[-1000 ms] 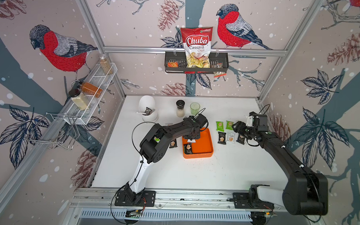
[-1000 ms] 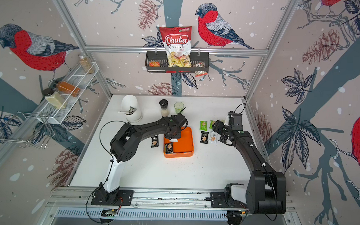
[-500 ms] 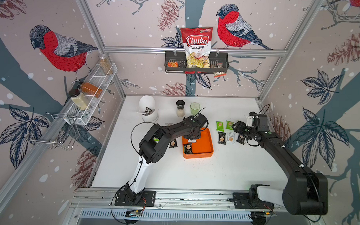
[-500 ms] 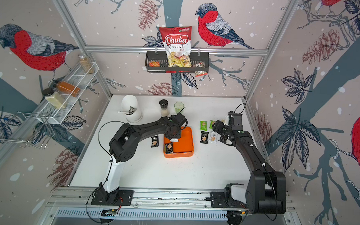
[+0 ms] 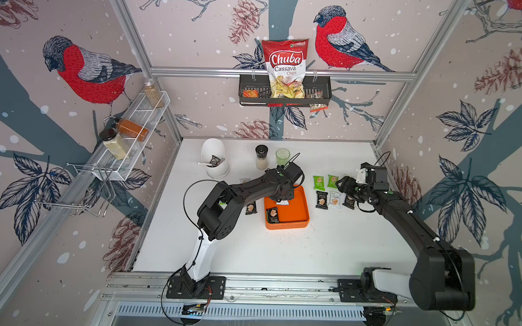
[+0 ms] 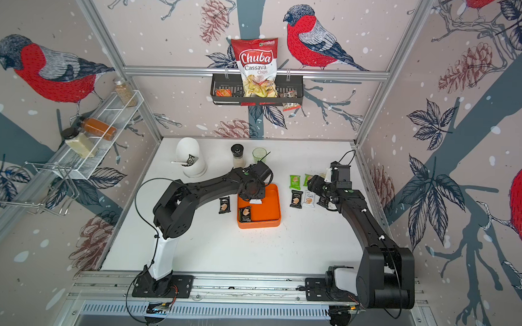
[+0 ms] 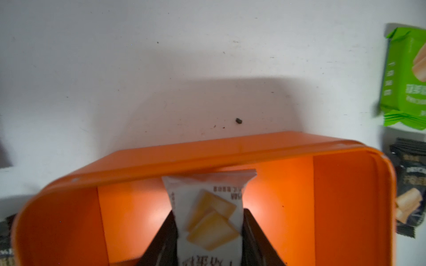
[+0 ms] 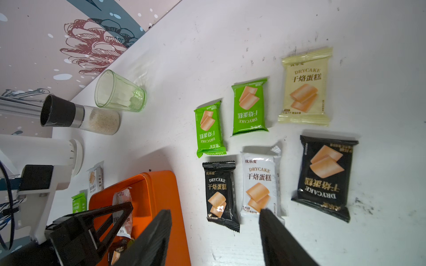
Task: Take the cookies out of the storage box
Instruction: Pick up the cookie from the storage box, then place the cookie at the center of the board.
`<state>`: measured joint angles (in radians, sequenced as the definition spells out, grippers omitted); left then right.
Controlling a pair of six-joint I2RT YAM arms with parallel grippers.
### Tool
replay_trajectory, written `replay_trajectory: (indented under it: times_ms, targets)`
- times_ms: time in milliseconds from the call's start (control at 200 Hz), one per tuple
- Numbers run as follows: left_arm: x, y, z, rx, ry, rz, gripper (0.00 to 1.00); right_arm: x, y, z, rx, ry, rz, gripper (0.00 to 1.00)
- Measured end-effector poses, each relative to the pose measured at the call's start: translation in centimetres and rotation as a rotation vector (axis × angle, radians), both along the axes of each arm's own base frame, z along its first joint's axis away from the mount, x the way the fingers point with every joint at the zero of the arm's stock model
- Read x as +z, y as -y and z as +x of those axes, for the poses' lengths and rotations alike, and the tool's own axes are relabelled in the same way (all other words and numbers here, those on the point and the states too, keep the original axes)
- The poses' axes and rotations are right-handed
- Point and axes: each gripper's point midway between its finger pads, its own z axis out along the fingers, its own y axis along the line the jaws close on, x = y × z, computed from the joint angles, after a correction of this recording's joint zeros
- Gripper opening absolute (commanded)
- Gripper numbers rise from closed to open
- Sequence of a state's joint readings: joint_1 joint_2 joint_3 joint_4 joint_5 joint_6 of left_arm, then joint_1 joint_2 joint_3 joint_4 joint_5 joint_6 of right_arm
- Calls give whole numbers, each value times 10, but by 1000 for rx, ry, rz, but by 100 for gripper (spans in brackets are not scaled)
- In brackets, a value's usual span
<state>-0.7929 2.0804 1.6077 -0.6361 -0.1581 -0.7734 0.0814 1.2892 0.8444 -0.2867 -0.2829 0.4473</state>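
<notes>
**One white packet (image 7: 207, 218) clamped in the left gripper (image 7: 209, 211)**

In both top views the left gripper (image 5: 279, 197) reaches down into the far-left part of the orange box (image 5: 296, 214). Its jaws are closed on the white packet (image 5: 283, 202), whose edge shows just under the fingers. A black packet (image 5: 272, 215) lies flat on the box floor, just nearer the rail. A stray packet (image 5: 251, 208) lies on the table (image 5: 280, 251) just left of the box. Right of the box, well apart from the left gripper, loose packets (image 5: 321, 199) lie in two rows. The right gripper (image 5: 342, 184) hangs over their right end.

From the left wrist, the white packet sits squarely between the two fingers (image 7: 255, 239), pinched at its sides. Its far end points at the box wall (image 7: 207, 156). Whether it touches the floor cannot be told.

From the right wrist, the right gripper (image 8: 215, 211) has its jaws apart and grasps nothing. It is above six loose packets (image 8: 260, 182) lying flat: two green, one pale yellow, two black, one white. Off to the side, the white packet (image 8: 122, 207) stands upright inside the box (image 8: 159, 193), held by the left gripper.
</notes>
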Motion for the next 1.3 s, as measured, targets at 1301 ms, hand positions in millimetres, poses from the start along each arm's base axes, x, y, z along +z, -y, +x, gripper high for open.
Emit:
replay_trajectory:
  times_ms: [1301]
  targets:
    - [4, -193, -79, 295, 28, 112, 43, -8, -37, -3, 103, -29, -2, 66]
